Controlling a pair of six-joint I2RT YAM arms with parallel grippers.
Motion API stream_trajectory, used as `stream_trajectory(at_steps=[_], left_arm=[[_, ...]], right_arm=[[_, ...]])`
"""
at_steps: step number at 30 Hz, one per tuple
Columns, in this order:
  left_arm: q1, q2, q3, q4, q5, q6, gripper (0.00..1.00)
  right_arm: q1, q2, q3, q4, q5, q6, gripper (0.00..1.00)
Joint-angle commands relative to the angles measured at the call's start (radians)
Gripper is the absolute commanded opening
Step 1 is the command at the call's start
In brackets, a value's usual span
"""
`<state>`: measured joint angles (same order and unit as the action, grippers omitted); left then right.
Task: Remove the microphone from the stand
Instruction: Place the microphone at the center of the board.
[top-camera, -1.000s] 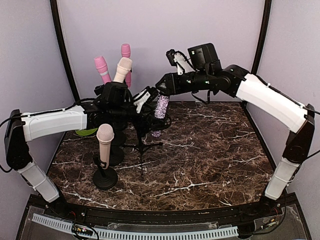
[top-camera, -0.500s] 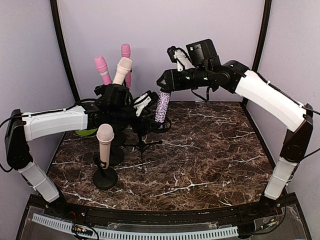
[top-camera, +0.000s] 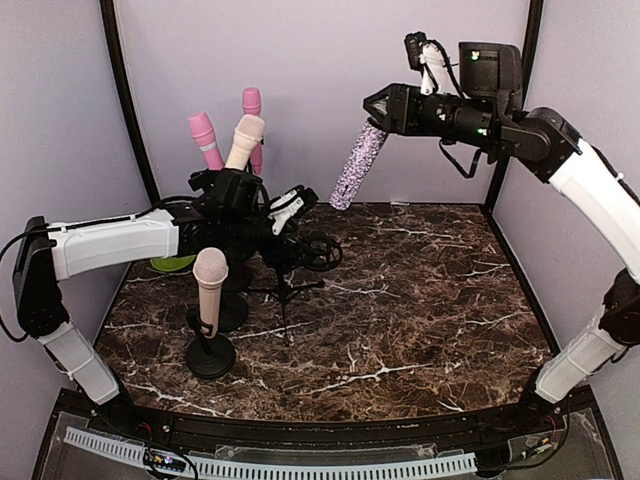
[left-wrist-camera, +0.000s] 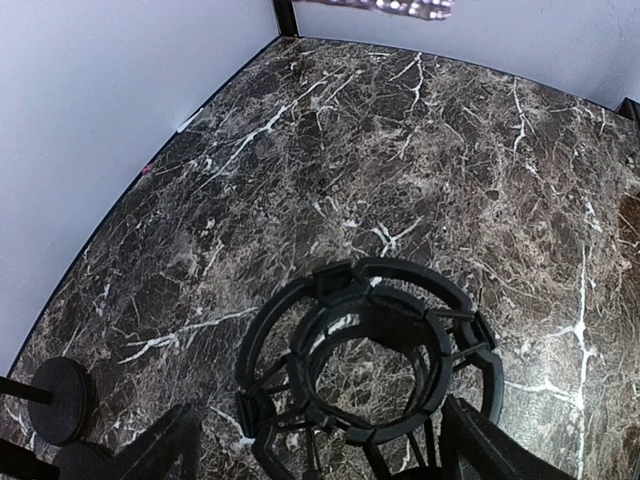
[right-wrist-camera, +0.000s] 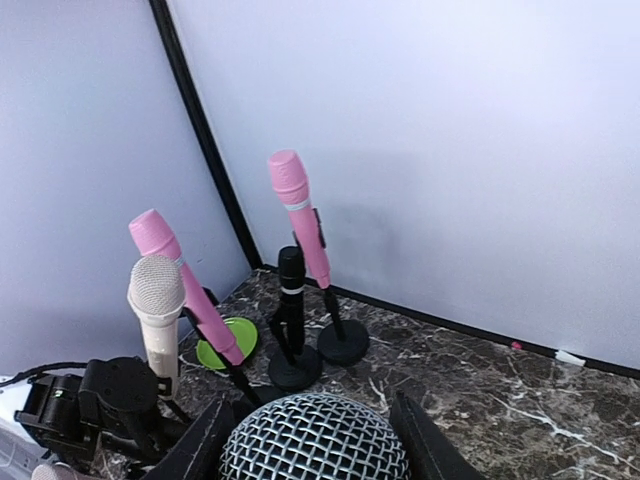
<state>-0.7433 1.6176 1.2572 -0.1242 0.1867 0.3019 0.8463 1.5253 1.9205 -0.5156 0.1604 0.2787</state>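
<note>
The right pincer (top-camera: 378, 108) hangs high above the tabletop (top-camera: 430, 300), closed around the head end of the glittery purple microphone (top-camera: 357, 167). The body slants down and away from the pincer, touching nothing. From above, the head is swallowed by the pincer. The right wrist camera shows only its mesh dome, cut off by the bottom edge, with a dark finger (right-wrist-camera: 203, 445) on each side.

Well below and to the side, the left pincer (left-wrist-camera: 318, 420) stands spread wide, its jaws on either side of the black ring cradle (left-wrist-camera: 395, 300) that tops the stand (top-camera: 285, 293). The cradle is bare inside. I cannot tell whether the jaws press on it; only their tips show.

Beyond that arm, three microphones (top-camera: 246, 138) stand partly hidden behind it, and a beige one (top-camera: 210, 285) stands nearer me.
</note>
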Motion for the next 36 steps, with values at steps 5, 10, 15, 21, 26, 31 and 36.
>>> stream_trajectory(at_steps=[5, 10, 15, 21, 26, 31, 36], left_arm=[[0.004, -0.102, 0.169, -0.062, 0.087, -0.066, 0.88], [0.009, -0.155, 0.247, -0.144, 0.136, -0.1, 0.9], [0.065, -0.234, 0.269, -0.244, 0.193, -0.151, 0.91], [0.248, -0.35, 0.232, -0.381, 0.258, -0.159, 0.91], [0.406, -0.448, 0.159, -0.396, 0.223, -0.179, 0.91], [0.481, -0.58, 0.076, -0.36, 0.183, -0.228, 0.9], [0.507, -0.621, -0.022, -0.353, 0.097, -0.226, 0.9]], right_arm=[[-0.103, -0.121, -0.183, -0.073, 0.213, -0.009, 0.39], [-0.223, -0.144, -0.31, -0.171, 0.17, 0.021, 0.4], [-0.337, -0.095, -0.372, -0.329, 0.131, 0.037, 0.4], [-0.416, -0.065, -0.414, -0.389, 0.124, 0.026, 0.41], [-0.526, 0.008, -0.448, -0.343, 0.06, 0.007, 0.4], [-0.577, 0.108, -0.453, -0.264, 0.004, 0.003, 0.41], [-0.614, 0.251, -0.393, -0.23, -0.016, -0.007, 0.41]])
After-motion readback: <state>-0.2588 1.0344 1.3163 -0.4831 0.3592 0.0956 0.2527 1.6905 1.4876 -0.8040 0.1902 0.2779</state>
